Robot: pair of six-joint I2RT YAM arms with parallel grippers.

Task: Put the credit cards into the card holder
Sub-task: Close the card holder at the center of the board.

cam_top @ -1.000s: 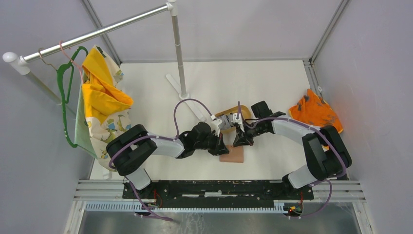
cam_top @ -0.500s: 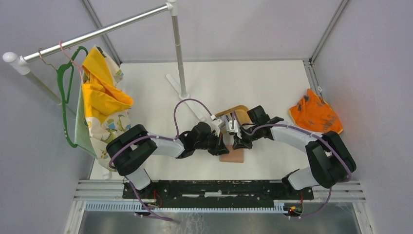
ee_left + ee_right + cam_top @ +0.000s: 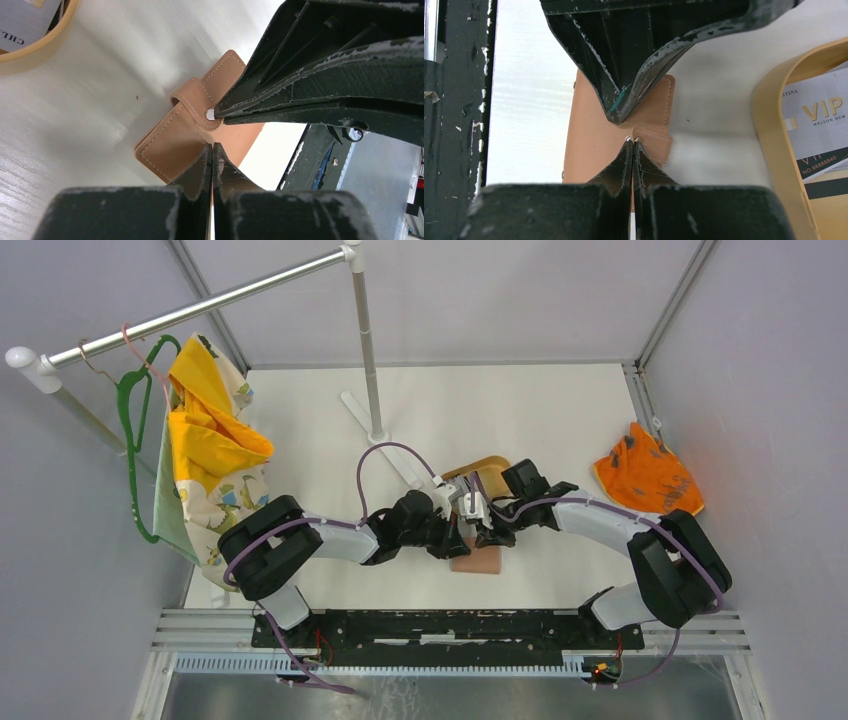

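Observation:
The card holder [image 3: 478, 560], a closed reddish-brown leather wallet [image 3: 167, 142], lies flat on the white table with its snap tab [image 3: 658, 146] fastened. My left gripper [image 3: 212, 146] is shut with nothing between its fingers, its tips touching the wallet's cover. My right gripper [image 3: 631, 141] is also shut and empty, its tips at the tab's metal snap [image 3: 210, 114]. The two grippers meet tip to tip over the wallet in the top view, left gripper [image 3: 457, 533], right gripper [image 3: 481, 532]. Credit cards [image 3: 819, 120] lie in the tan tray [image 3: 774, 135] just behind the wallet.
The tan tray [image 3: 492, 464] sits behind the grippers. A clothes rack's pole and base [image 3: 377, 436] stand at the back. Yellow patterned cloth [image 3: 215, 445] hangs at the left. An orange cloth [image 3: 645, 475] lies at the right wall. A black rail [image 3: 450, 626] runs along the near edge.
My right gripper has turned a little at the wallet's snap tab. The left gripper and the wallet have stayed put.

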